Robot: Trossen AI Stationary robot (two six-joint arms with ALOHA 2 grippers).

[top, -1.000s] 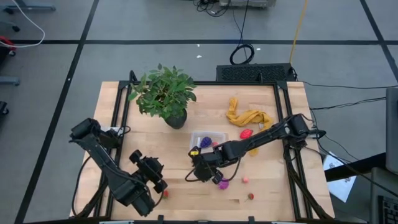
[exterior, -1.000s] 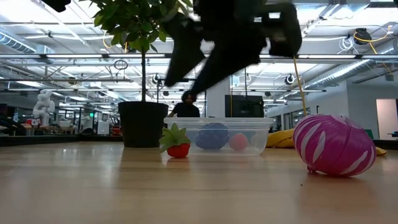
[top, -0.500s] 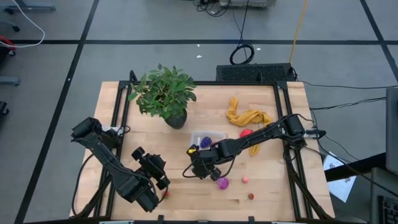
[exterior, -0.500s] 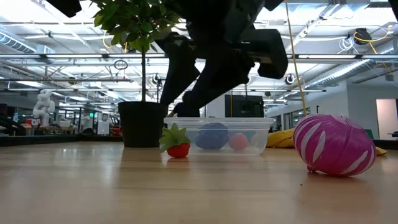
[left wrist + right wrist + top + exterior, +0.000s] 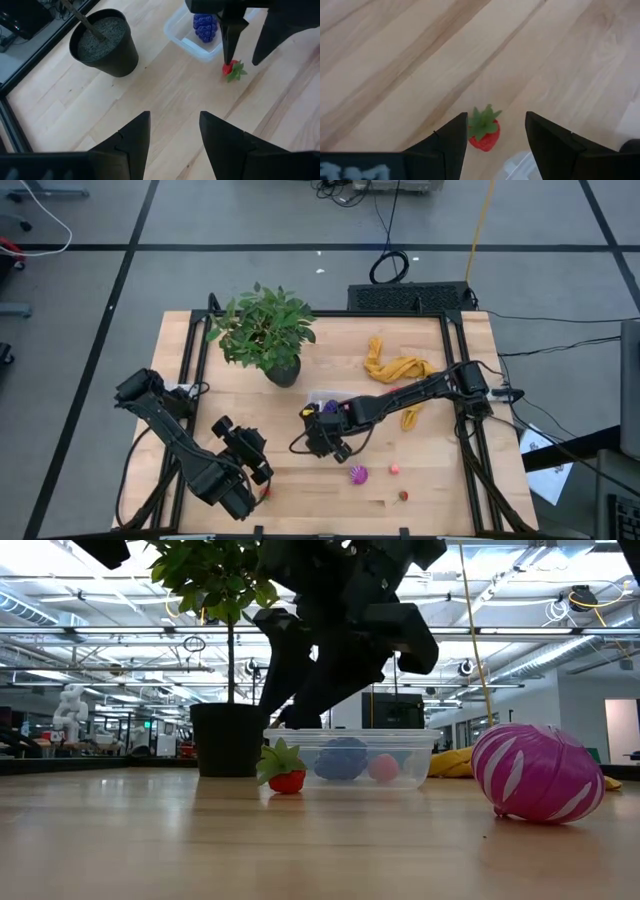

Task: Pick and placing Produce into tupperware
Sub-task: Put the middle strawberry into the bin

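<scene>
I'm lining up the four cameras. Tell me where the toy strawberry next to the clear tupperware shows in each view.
High view: hidden beneath the right gripper, not visible.
Low view: strawberry lower centre-left, on the table, just left of the tupperware.
Left wrist view: upper right, below the right gripper's fingertip.
Right wrist view: lower centre, between the open jaws.
Shared landmark: the tupperware, whose corner the strawberry sits beside.
</scene>
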